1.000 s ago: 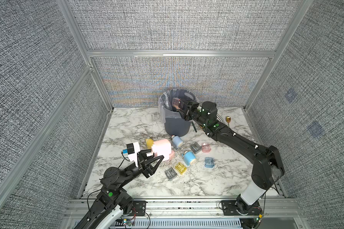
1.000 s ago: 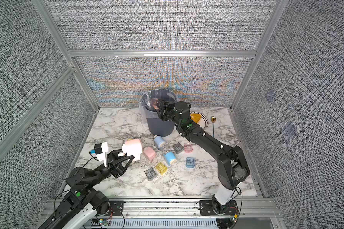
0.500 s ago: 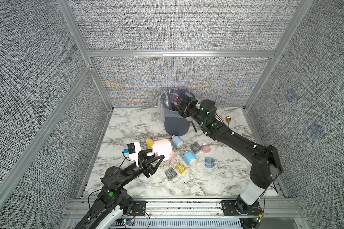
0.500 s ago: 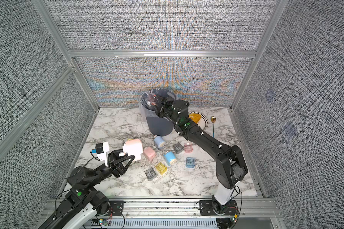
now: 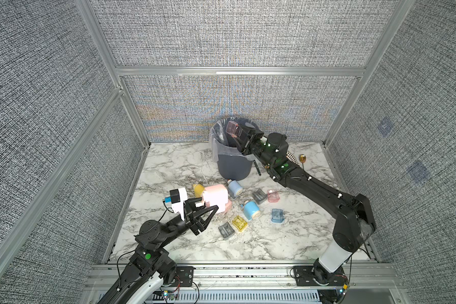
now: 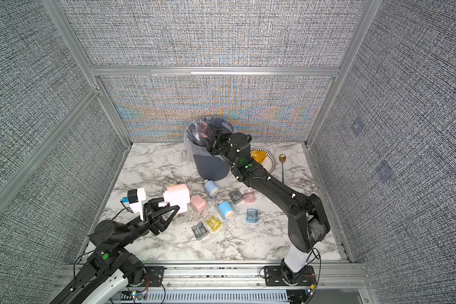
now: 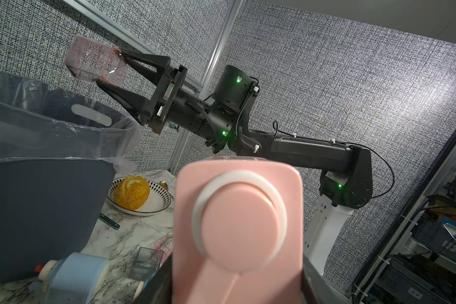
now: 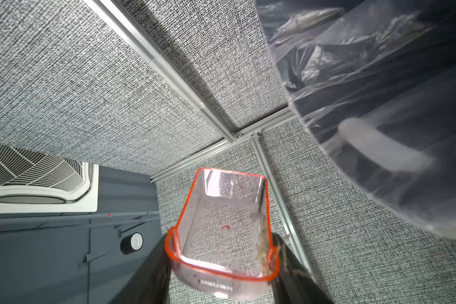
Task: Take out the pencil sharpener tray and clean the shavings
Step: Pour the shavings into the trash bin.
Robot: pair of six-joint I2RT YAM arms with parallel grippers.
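My right gripper (image 5: pixel 236 134) is shut on a clear pink pencil sharpener tray (image 5: pixel 232 129), holding it tilted above the mouth of the lined grey bin (image 5: pixel 232 165). In the right wrist view the tray (image 8: pixel 224 226) sits between both fingers, with a thin streak of brownish shavings (image 8: pixel 262 242) stuck along one inner wall. My left gripper (image 5: pixel 208 206) is shut on the pale pink pencil sharpener (image 5: pixel 213 198), lifted above the marble at the front left. That sharpener (image 7: pixel 237 229) fills the lower middle of the left wrist view. Flecks of shavings (image 5: pixel 248 231) lie scattered on the table.
Two blue sharpeners (image 5: pixel 234 187) (image 5: pixel 250 209), a yellow one (image 5: pixel 198 190) and a pink one (image 6: pixel 197 204) lie mid-table. Several loose trays lie among them: grey (image 5: pixel 259 196), pink (image 5: pixel 273 196), blue (image 5: pixel 277 215), yellow (image 5: pixel 239 223). A plate of food (image 6: pixel 267 164) and a spoon (image 6: pixel 282 163) sit behind the right arm.
The right gripper has lifted the pink tray slightly higher and further over the bin. The left arm with the pink sharpener has stayed still.
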